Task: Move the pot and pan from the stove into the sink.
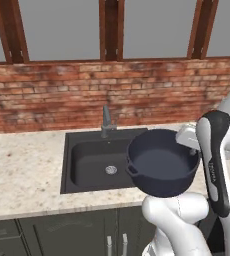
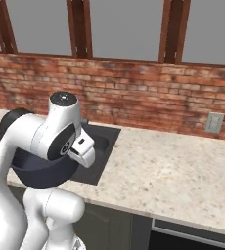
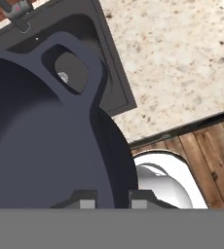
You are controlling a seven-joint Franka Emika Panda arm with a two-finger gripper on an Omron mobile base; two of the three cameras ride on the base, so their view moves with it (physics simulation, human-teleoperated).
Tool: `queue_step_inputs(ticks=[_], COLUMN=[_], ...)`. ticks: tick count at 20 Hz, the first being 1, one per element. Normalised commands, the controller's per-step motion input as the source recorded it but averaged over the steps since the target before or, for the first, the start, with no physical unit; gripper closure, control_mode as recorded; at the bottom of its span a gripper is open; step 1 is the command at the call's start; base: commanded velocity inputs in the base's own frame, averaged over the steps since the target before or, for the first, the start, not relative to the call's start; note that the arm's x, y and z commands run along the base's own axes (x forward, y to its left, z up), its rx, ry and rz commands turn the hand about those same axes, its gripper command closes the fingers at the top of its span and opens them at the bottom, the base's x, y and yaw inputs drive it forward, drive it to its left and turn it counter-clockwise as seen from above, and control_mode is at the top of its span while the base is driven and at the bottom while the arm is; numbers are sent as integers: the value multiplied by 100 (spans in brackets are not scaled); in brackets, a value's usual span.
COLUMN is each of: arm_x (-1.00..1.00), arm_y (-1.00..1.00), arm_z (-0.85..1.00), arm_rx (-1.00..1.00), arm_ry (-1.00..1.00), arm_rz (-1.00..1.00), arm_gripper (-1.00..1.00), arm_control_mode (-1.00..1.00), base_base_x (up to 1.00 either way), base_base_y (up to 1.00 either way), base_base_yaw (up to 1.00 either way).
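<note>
The fingers (image 3: 113, 203) pinch the rim of the pot (image 1: 163, 164), one tip inside the wall and one outside. The dark blue-grey pot hangs in the air, tilted a little, over the right front part of the sink (image 1: 89, 160) and the counter (image 1: 22, 170) edge. Through the pot's loop handle (image 3: 70, 68) the drain (image 1: 111, 170) shows. Behind stands the faucet (image 1: 106, 120), then the brick wall (image 1: 62, 92).

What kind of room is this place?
Most likely a kitchen: a dark sink with a faucet sits in a speckled stone counter, cabinet doors below, and the arm holds a pot.
</note>
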Motion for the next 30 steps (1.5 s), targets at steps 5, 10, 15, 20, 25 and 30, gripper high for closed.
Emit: queue_step_inputs(ticks=[5, 10, 15, 20, 25, 30], arm_x=[49, 55, 59, 48, 26, 0], arm_y=[33, 37, 30, 8, 0, -2], arm_z=[-7, -15, -25, -25, -34, -39], arm_rx=[0, 1, 0, 0, 0, 1], arm_ry=[12, 7, 5, 1, 0, -3], arm_rz=[1, 0, 0, 0, -1, -1], arm_gripper=[100, 100, 100, 100, 100, 100], arm_control_mode=[-100, -100, -100, -100, -100, -100], base_base_x=[0, 0, 0, 0, 0, 0], base_base_y=[0, 0, 0, 0, 0, 0], base_base_yaw=[0, 0, 0, 0, 0, 0])
